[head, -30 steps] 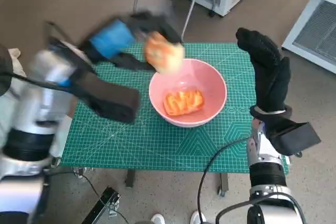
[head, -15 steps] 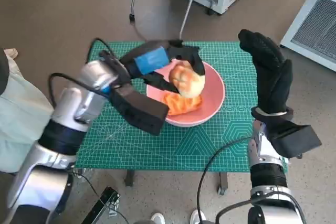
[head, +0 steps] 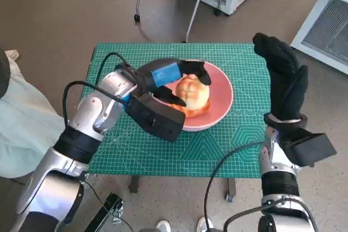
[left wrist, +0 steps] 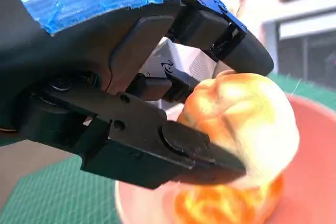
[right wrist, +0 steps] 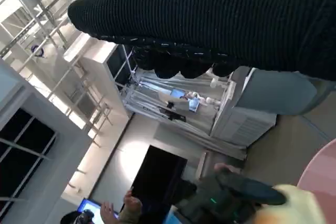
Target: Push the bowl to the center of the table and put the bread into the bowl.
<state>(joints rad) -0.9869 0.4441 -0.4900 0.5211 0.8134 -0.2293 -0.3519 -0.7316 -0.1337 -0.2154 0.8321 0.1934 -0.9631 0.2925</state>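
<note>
One bread roll (head: 191, 92) was gripped by your left hand (head: 173, 77) just over the pink bowl (head: 220, 101), above another piece already inside. Right hand (head: 283, 77) was held open, clear. Best move: lower slightly, then spread the fingers.

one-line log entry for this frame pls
phase: placing | left hand: holds round golden bread roll over pink bowl | bowl: holds orange pastry, on green cutting mat | right hand: raised, holds nothing
</note>
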